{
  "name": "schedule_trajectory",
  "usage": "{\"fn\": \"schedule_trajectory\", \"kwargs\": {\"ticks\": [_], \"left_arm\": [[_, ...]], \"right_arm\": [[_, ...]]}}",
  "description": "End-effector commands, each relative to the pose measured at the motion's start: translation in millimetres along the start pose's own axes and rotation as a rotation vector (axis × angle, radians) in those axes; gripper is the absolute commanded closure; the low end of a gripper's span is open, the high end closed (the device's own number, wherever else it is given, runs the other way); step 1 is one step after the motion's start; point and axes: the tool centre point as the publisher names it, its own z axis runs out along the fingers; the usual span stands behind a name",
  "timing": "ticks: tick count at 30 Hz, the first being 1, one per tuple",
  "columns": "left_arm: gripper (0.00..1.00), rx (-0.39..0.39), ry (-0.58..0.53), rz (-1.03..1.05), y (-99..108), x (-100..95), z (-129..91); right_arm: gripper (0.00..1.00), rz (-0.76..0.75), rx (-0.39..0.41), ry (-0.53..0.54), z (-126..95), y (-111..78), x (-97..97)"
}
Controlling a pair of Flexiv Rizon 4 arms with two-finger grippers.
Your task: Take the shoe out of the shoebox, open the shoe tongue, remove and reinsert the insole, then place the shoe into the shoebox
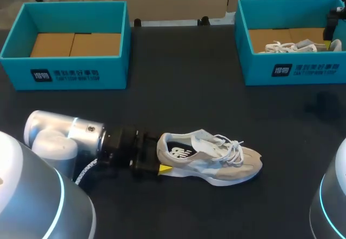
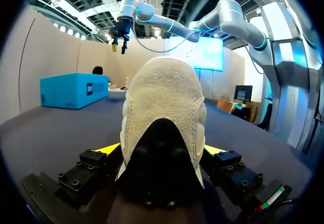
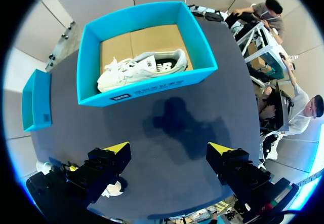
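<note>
1. The left gripper [image 2: 162, 150] is standing open around the shoe's heel. Its two fingers are on both sides of the heel and standing wider apart than the heel is wide.
2. The shoe is lying upright on the table [image 1: 178, 87], straight ahead of the left gripper with its toe pointing away from it. It is outside both boxes.
3. The right gripper [image 3: 169, 153] is hanging wide open with nothing between its fingers. It is looking down on the right box [image 3: 147, 89], which is lying ahead of it and holding a second shoe [image 3: 142, 69].
4. The left box [image 1: 70, 71] is sitting well apart from the left gripper, off to its side.
5. Judging from this, the taking-out step is done and the tongue-opening step is coming up, with the left gripper acting as the anchor.
6. The laces [image 1: 232, 147] are lying loosely over the tongue [image 1: 208, 139], and the insole [image 1: 178, 151] is showing through the collar just ahead of the left gripper.
7. The next move is likely calling for the left gripper to go further forward around the heel and close on it, and only then for the right gripper to come across to the shoe, pinch the tongue's top edge and pull it up and toward the toe. The left grip should be holding firm so the shoe is not sliding.
</note>
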Motion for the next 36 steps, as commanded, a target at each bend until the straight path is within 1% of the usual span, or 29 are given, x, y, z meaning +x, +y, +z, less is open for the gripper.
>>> {"fn": "schedule_trajectory", "kwargs": {"ticks": [1, 12, 19, 31, 32, 33, 34, 36], "left_arm": [[0.00, 0.005, 0.007, 0.002, 0.8, -1.2, 4.9], [0.00, 0.008, 0.019, 0.007, -1.9, 1.8, 14.1], [0.00, 0.004, 0.014, 0.010, -1.2, 0.0, 19.9], [0.00, 0.015, 0.005, -0.003, 0.2, 1.6, 24.9], [0.22, 0.016, 0.003, -0.003, 0.2, 1.6, 25.2], [0.82, 0.016, 0.002, -0.003, 0.2, 1.5, 25.4], [1.00, 0.017, 0.001, -0.003, 0.3, 1.5, 25.8], [1.00, 0.018, 0.000, -0.002, 0.9, 1.8, 26.4]], "right_arm": [[0.00, 0.000, -0.001, 0.001, 0.1, -0.4, -0.2], [0.00, 0.000, -0.001, 0.001, 0.1, -0.4, -0.2], [0.00, 0.000, -0.001, 0.001, 0.1, -0.4, -0.2], [0.00, 0.000, -0.001, 0.001, 0.1, -0.4, -0.2], [0.00, 0.000, -0.001, 0.001, 0.1, -0.4, -0.2], [0.00, 0.000, -0.001, 0.001, 0.1, -0.4, -0.2], [0.00, 0.000, -0.001, 0.001, 0.1, -0.4, -0.2], [0.00, 0.000, -0.001, 0.001, 0.1, -0.4, -0.2]]}}
